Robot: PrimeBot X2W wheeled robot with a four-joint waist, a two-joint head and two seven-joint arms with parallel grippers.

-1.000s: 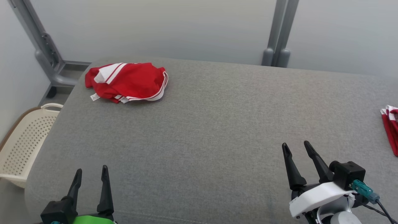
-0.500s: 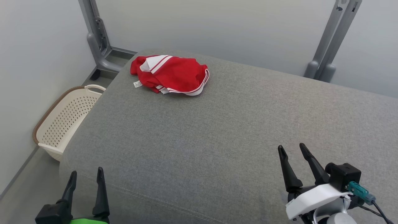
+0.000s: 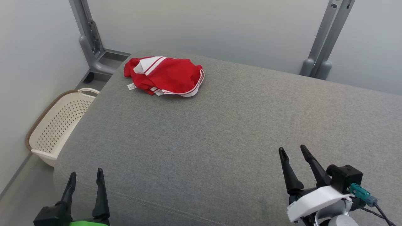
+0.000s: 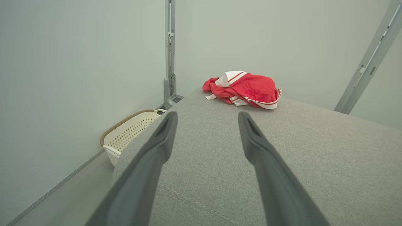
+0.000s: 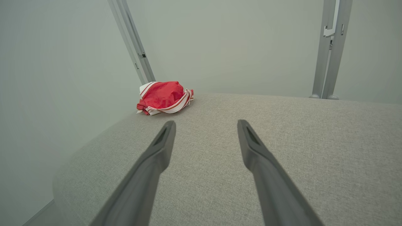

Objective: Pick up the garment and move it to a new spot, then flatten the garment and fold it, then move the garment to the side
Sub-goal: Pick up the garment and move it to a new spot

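A crumpled red fabric garment with white stripes (image 3: 163, 77) was seen bunched in a low heap. Its long axis was laid crosswise, with the white-banded hem rightward and the label leftward. It was set on the grey upholstered surface (image 3: 220, 131), well ahead of the left gripper (image 3: 86, 173) and the right gripper (image 3: 292, 149), both spread wide and empty.

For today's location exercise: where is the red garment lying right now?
In the head view the red garment lies crumpled at the far left corner of the grey cushion, farther back than the cream basket on the floor.
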